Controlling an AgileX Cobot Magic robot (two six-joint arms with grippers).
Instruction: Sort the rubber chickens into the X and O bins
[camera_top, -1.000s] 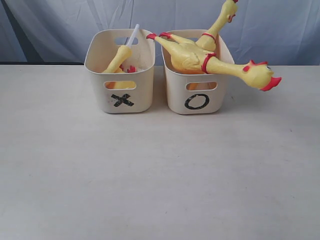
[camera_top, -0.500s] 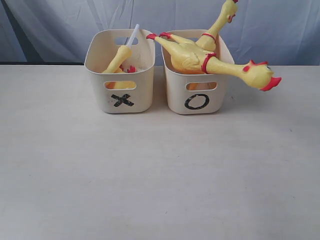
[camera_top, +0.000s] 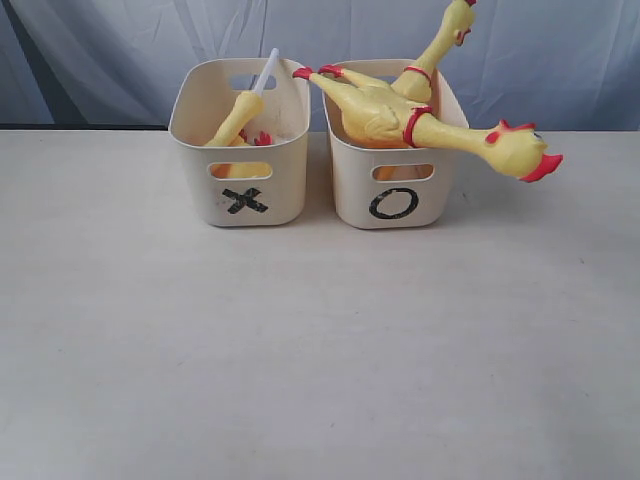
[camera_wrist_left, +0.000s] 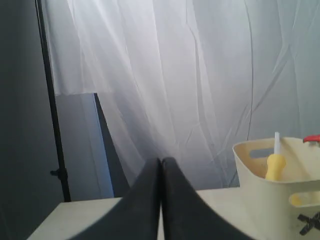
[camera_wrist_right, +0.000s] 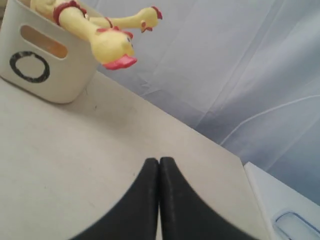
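Two cream bins stand side by side at the back of the table. The X bin (camera_top: 205, 180) holds a yellow neck piece with a white tube (camera_top: 240, 115) and a body with red feet (camera_top: 262, 138). The O bin (camera_top: 345, 190) holds two whole chickens: one (camera_top: 440, 133) lies across the rim with its head hanging off to the right, the other (camera_top: 440, 45) sticks its neck up behind. Neither gripper shows in the exterior view. My left gripper (camera_wrist_left: 161, 161) is shut and empty, off to the side of the X bin (camera_wrist_left: 260, 190). My right gripper (camera_wrist_right: 159, 161) is shut and empty, well clear of the O bin (camera_wrist_right: 60, 75).
A pale draped curtain (camera_top: 560, 60) hangs behind the table. A dark stand pole (camera_wrist_left: 52, 115) is seen in the left wrist view. A white surface with a clear lidded box (camera_wrist_right: 295, 225) lies past the table's edge in the right wrist view.
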